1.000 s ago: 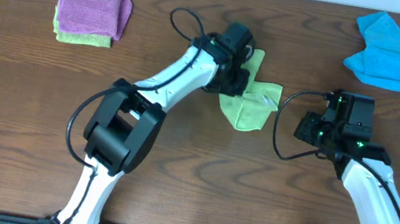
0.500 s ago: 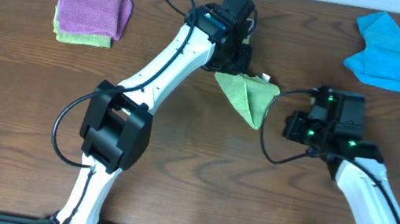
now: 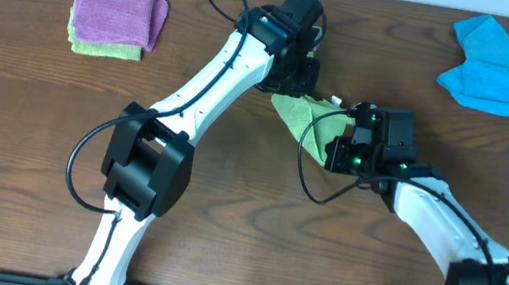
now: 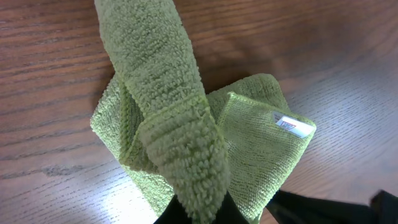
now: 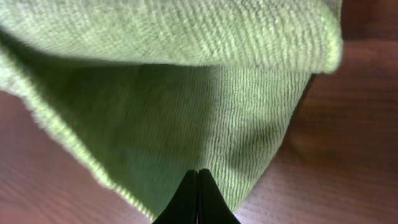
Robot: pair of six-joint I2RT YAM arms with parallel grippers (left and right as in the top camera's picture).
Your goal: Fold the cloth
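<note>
The cloth [image 3: 304, 120] is a lime-green towel at the table's back centre, partly lifted and bunched into a point. My left gripper [image 3: 296, 78] is shut on a rolled fold of it, and the fold hangs from the jaws [image 4: 198, 211] in the left wrist view. The rest of the cloth [image 4: 255, 149] lies on the wood, with its white tag [image 4: 293, 125] at a corner. My right gripper [image 3: 332, 152] is at the cloth's lower right edge. In the right wrist view its fingers [image 5: 198, 180] are pressed together over the cloth [image 5: 186, 93], with nothing visible between them.
A folded purple cloth [image 3: 114, 10] lies on a lime one [image 3: 105, 47] at the back left. A crumpled blue cloth [image 3: 488, 68] is at the back right. The left arm [image 3: 212, 86] stretches diagonally across the table's middle.
My left gripper lifted the cloth's fold up and back. My right gripper moved left from beside the cloth to its lower right edge.
</note>
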